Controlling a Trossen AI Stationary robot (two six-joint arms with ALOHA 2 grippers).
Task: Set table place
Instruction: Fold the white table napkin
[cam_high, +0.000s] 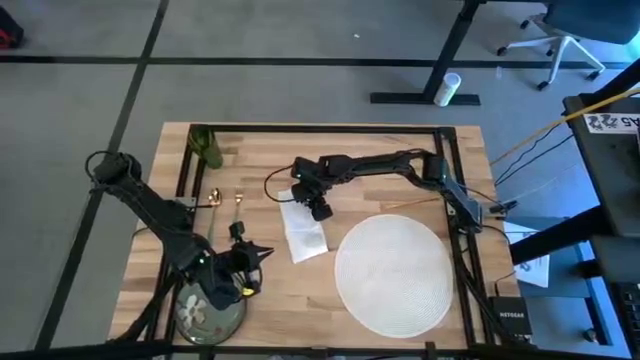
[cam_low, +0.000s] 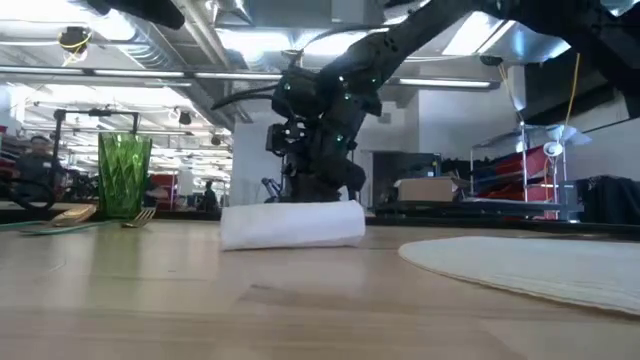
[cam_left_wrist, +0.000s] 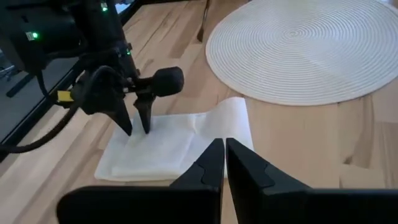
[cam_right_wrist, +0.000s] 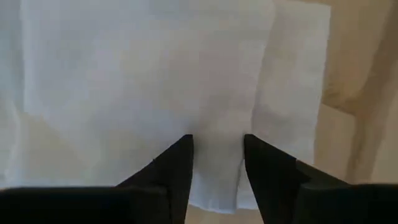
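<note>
1. A light wooden table (cam_high: 270, 290) with a black frame is seen from above, both dark arms reaching over it.
2. The right gripper (cam_high: 318, 209) is held over the far end of a folded white napkin (cam_high: 304, 235), which lies near the middle of the table, just left of the placemat.
3. In the right wrist view, the right gripper (cam_right_wrist: 217, 162) is shown with its fingers (cam_right_wrist: 177, 165) a little apart, tips down on the napkin (cam_right_wrist: 143, 81); whether cloth is pinched between them cannot be told.
4. In the left wrist view, the same right gripper (cam_left_wrist: 137, 121) is seen with its tips touching the napkin (cam_left_wrist: 168, 146).
5. The left gripper (cam_high: 245, 270) is held above the near left part of the table, beside the green floral plate (cam_high: 205, 315); in its own view the left gripper (cam_left_wrist: 225, 152) is shown with fingers almost together and nothing between them.
6. The round white woven placemat (cam_high: 392, 272) is laid bare at the near right of the table.
7. A green cup (cam_high: 207, 146) is stood at the far left corner, and appears upright in the low view (cam_low: 124, 176).
8. A gold-coloured utensil (cam_high: 213, 197) and a fork (cam_high: 239, 208) are laid side by side between cup and plate.
</note>
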